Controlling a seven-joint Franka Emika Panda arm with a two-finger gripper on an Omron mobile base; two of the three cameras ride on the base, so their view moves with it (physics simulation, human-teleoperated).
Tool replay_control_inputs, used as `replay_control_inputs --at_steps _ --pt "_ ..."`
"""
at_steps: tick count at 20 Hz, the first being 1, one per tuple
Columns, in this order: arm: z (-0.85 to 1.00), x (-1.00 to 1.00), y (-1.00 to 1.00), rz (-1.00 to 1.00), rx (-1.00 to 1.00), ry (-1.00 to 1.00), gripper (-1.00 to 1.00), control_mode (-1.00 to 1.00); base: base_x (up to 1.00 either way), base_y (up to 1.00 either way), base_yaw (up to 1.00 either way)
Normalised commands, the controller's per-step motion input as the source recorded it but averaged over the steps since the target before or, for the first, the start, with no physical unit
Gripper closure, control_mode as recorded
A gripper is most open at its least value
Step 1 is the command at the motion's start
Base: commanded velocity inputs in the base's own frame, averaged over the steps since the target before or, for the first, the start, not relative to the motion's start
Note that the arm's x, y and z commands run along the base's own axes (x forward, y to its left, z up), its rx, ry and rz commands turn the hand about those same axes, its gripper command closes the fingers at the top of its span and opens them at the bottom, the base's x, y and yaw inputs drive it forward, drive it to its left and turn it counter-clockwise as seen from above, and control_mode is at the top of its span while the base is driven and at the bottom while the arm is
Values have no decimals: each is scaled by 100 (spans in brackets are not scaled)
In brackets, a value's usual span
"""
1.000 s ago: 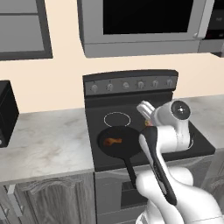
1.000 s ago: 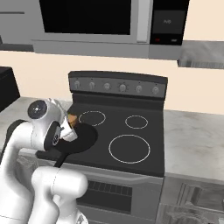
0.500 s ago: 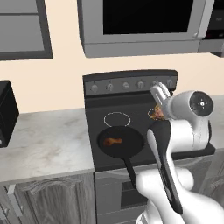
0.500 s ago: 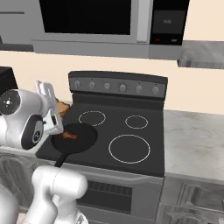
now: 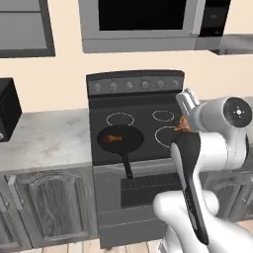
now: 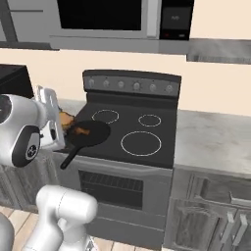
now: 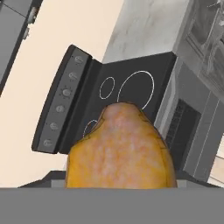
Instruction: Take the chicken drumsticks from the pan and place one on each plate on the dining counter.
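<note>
My gripper (image 5: 184, 116) hangs above the right side of the stove, shut on one chicken drumstick (image 5: 182, 125). From the other side the gripper (image 6: 58, 117) and its drumstick (image 6: 65, 117) appear level with the pan's left edge. In the hand view this golden-orange drumstick (image 7: 120, 148) bulges up close and hides the fingertips. The black pan (image 5: 120, 140) rests on the front left burner, handle toward me, with a second drumstick (image 5: 114, 139) lying in it. The pan (image 6: 88, 135) and that drumstick (image 6: 82, 131) also appear from the right. The plates and the dining counter are out of view.
The black stove (image 5: 143, 123) has white-ringed burners and a knob panel at the back. Grey marbled counters flank it, with a black toaster oven (image 5: 7, 116) at far left. A microwave (image 5: 141, 22) hangs overhead. Grey cabinets stand at lower right.
The hand has swung a drumstick up and to the right. Both base views have shifted slightly, so the base has moved a little.
</note>
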Motion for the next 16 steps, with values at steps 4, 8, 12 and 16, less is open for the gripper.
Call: replay_control_inputs --at_steps 4,8,12,16 --pt "0 0 0 0 0 0 100 100 -42 -13 52" --pt "0 0 0 0 0 0 100 100 -24 -1 76" --pt "0 0 0 0 0 0 100 100 -20 -1 87" --pt "0 0 0 0 0 0 100 100 -15 -3 91"
